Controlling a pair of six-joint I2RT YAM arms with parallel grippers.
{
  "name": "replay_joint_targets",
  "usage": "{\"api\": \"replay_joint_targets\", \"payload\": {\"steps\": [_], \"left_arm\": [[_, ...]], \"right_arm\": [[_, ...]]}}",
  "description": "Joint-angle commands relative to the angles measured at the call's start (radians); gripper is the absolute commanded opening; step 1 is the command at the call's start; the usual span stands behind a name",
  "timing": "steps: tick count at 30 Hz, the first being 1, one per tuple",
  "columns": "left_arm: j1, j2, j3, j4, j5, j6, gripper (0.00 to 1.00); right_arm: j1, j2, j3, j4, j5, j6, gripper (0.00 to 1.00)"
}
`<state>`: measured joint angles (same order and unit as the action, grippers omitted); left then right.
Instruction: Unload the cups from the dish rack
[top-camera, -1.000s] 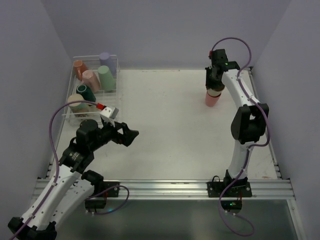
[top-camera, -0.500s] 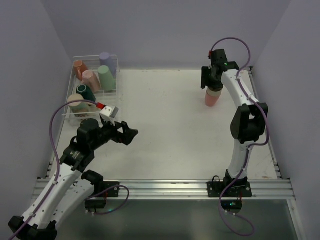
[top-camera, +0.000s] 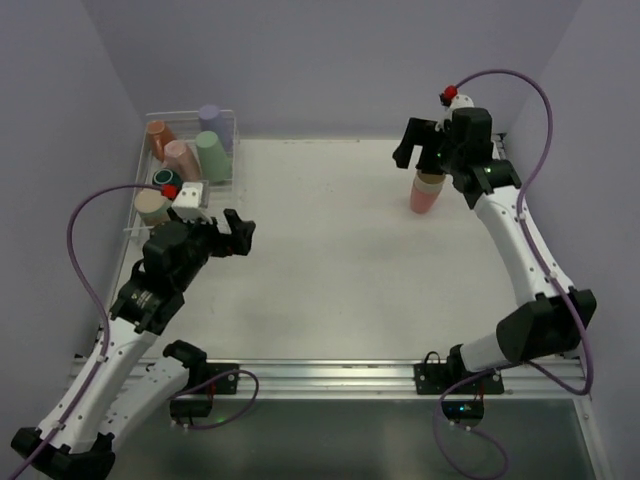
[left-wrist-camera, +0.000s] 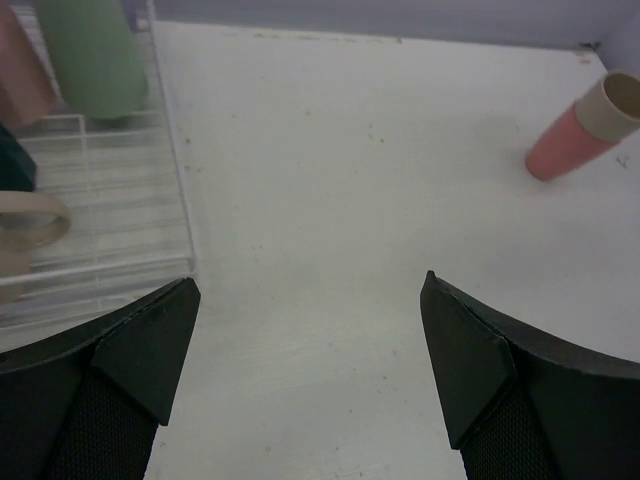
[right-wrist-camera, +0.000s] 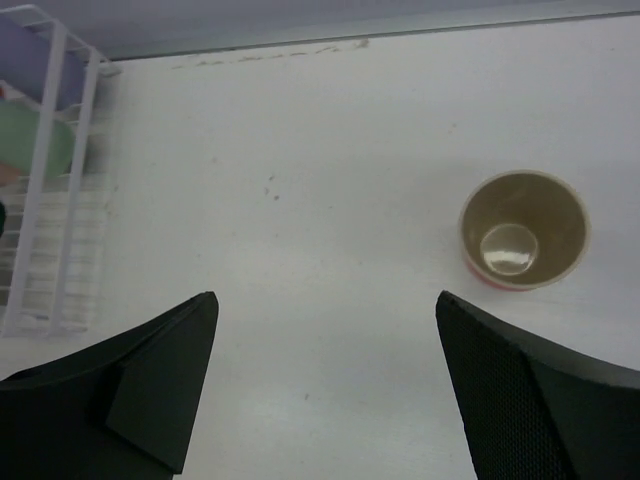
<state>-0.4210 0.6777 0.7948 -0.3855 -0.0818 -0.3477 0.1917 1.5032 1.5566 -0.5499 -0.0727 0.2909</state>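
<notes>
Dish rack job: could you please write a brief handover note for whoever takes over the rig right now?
Left claw: open, empty, over the white table beside the white wire dish rack.
Right claw: open, empty, above the table's far right side.
Done: a pink plastic tumbler with a beige tumbler nested inside stands upright there.
Left: six in the rack: orange tumbler, pale pink tumbler, green tumbler, purple tumbler, dark green mug, cream mug.

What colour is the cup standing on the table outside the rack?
Salmon pink cup with a beige rim; clearest in left wrist view.
</notes>
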Motion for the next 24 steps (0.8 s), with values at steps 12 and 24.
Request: {"api": "replay_joint_targets", "payload": {"steps": [12,24], "left_arm": [[0.183,0.279,0.248,-0.072,-0.524,-0.05,1.0],[0.457,0.471,0.31,-0.09,-0.446,0.024,1.0]], "right_arm": [[0.206,-0.471,-0.726,0.568,-0.282,0.209,0.93],[0.238,-0.517,-0.794,0.631,-0.371,0.235,0.93]]}}
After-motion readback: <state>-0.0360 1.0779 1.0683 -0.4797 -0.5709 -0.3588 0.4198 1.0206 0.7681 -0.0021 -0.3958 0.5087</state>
